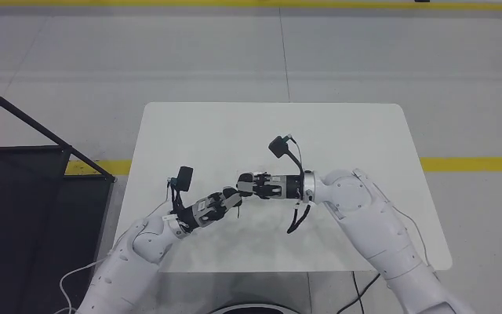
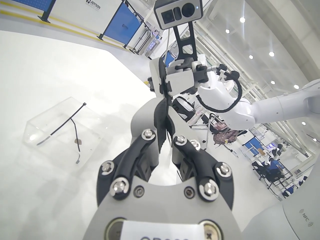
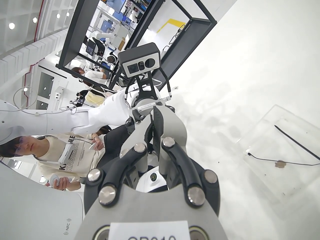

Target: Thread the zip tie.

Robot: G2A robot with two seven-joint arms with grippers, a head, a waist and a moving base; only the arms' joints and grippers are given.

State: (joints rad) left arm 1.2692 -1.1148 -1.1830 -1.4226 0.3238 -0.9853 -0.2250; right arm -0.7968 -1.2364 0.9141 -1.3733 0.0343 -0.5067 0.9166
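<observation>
Left gripper [image 2: 163,116]: fingers pressed together; whether anything is pinched between the pads cannot be told.
Right gripper [image 3: 154,126]: fingers likewise together, contents hidden.
The two tips meet over the tabletop [image 1: 345,133], somewhat left of its middle.
Tray [image 2: 50,116]: clear, flat on the tabletop, well apart from both grippers; its place relative to the edges cannot be told.
Zip ties, two, black, inside the tray: one [image 2: 65,121] straight, the other [image 2: 75,136] bent, meeting it near mid-length. Their far ends are faint.
Fleck [image 2: 78,141]: small, brown, beside the bent tie.
</observation>
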